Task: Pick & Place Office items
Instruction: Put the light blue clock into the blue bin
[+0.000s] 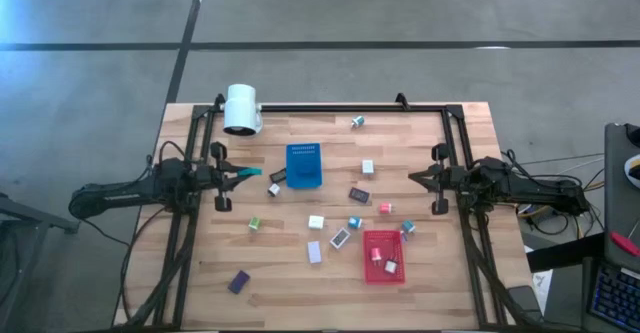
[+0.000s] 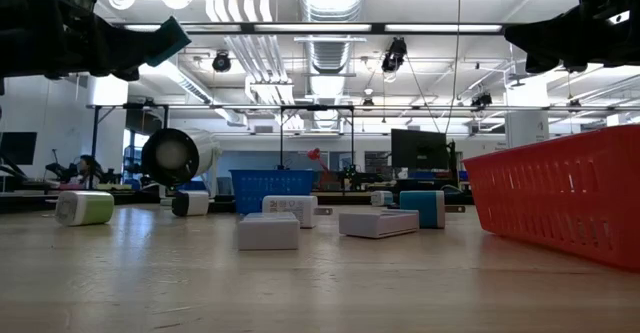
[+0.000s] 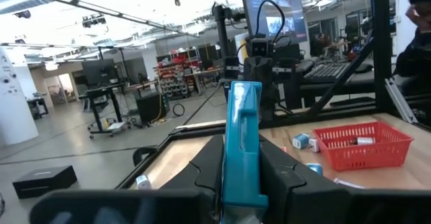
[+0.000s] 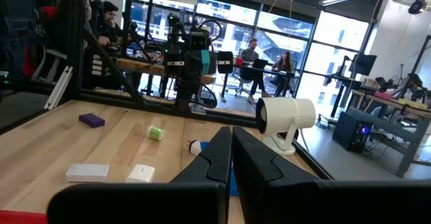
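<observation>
The left gripper (image 1: 247, 175) hangs over the left side of the table (image 1: 290, 273), its fingers (image 3: 242, 143) closed on a teal item. The right gripper (image 1: 415, 177) hangs over the right side, its fingers (image 4: 219, 158) pressed together and empty. The other office items (image 1: 340, 238) lie on the table between the two grippers. Some sit near the blue tray (image 1: 304, 165), two lie in the red tray (image 1: 383, 257), and a purple block (image 1: 238, 281) lies alone near the front.
</observation>
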Available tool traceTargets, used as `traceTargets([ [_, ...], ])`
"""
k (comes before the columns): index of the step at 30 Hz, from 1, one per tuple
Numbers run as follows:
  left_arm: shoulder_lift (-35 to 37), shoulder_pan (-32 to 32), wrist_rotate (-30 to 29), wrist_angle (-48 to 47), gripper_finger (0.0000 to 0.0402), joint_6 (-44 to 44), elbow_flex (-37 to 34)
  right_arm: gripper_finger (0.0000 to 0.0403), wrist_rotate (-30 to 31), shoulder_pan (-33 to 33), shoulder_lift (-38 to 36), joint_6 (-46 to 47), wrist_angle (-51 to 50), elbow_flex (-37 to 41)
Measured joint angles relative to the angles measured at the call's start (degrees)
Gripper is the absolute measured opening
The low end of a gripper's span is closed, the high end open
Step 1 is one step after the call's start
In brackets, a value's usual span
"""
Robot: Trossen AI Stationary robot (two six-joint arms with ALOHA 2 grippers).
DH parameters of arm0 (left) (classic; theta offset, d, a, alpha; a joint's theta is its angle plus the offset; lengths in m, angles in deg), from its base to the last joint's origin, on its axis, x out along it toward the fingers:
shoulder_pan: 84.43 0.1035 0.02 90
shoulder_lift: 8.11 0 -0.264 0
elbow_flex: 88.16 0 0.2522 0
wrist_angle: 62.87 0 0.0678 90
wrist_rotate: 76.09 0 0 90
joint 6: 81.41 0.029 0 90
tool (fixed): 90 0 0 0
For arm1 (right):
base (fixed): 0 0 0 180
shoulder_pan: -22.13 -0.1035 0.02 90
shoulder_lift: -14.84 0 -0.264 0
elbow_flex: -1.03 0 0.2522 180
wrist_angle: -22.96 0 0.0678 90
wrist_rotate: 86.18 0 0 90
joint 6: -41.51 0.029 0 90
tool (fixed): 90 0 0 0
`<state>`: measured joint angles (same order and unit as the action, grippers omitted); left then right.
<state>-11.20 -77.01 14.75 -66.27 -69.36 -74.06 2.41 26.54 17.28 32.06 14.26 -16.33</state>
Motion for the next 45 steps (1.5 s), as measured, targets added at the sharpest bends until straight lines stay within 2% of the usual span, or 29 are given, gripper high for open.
traceTargets([
  [19, -0.02, 0.00, 0.02, -0.09, 0.0058, -0.47, 0.00, 0.0008, 0.00, 0.01, 0.02, -0.21, -0.04, 0.31],
  [24, -0.05, -0.02, -0.07, 4.83, 0.0058, -3.34, 0.00, 0.0008, -0.02, 0.02, 0.02, -0.63, -0.04, 0.31],
  [30, -1.31, -0.04, -5.03, 6.57, 0.0058, -4.22, 5.69, 0.0008, -0.02, 0.00, 0.00, -0.65, -0.04, 0.31],
  [33, -5.33, -0.04, -7.72, 6.34, 0.0058, -4.16, 10.94, 0.0008, -0.02, 0.01, 0.00, -0.89, -0.04, 0.31],
  [37, -14.95, 0.01, -13.19, 4.18, 0.0058, -3.35, 20.04, 0.0008, -0.02, 0.01, 0.00, -1.05, -0.04, 0.31],
  [41, -28.50, 0.21, -20.63, -7.95, 0.0058, -2.62, 32.44, 0.0008, -0.03, 0.01, 0.00, -1.27, -0.04, 0.31],
  [45, -43.22, 1.42, -21.89, -22.23, 0.0058, -2.13, 45.44, 0.0008, -0.04, 0.02, 0.00, -1.27, -0.12, 0.31],
])
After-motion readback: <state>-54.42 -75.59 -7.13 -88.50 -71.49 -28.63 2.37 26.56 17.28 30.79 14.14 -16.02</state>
